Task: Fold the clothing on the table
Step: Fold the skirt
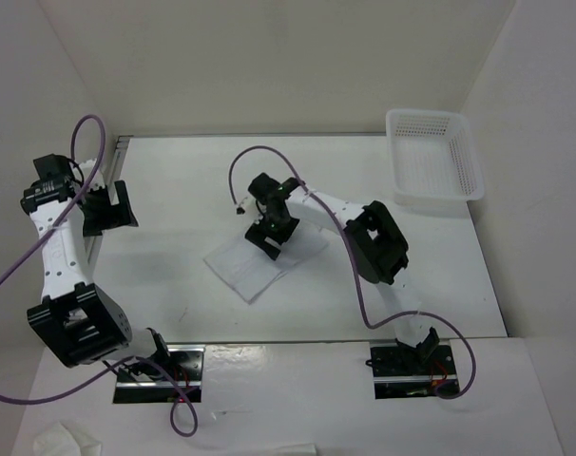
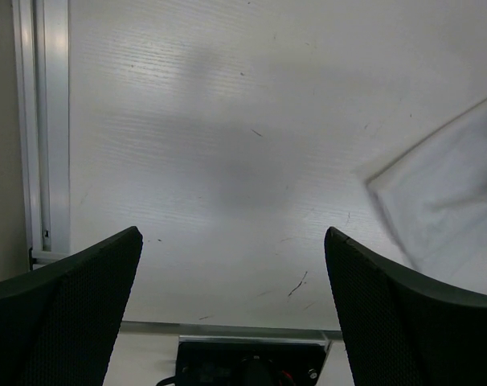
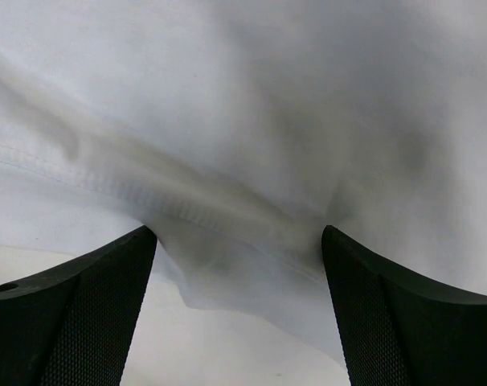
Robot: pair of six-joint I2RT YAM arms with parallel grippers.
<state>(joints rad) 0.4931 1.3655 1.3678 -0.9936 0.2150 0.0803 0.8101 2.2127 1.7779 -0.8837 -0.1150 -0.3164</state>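
Observation:
The clothing [image 1: 255, 266] is a thin white fabric piece lying flat near the middle of the table [image 1: 174, 180]. My right gripper [image 1: 270, 237] sits low over the cloth's middle, open. In the right wrist view the clothing [image 3: 251, 121] fills the frame. A hemmed, bunched fold runs between the wide-apart fingers of the right gripper [image 3: 239, 241], and neither pad presses it. My left gripper [image 1: 109, 209] hovers open at the table's left edge. Nothing sits between the fingers of the left gripper [image 2: 231, 249] in its wrist view, where a corner of the clothing [image 2: 448, 201] shows at the right.
A white mesh basket [image 1: 435, 157] stands at the far right corner. A crumpled white wad [image 1: 69, 439] lies off the table at the near left. The grey rail [image 2: 47, 129] runs along the table's left side. White walls close in the far, left and right sides.

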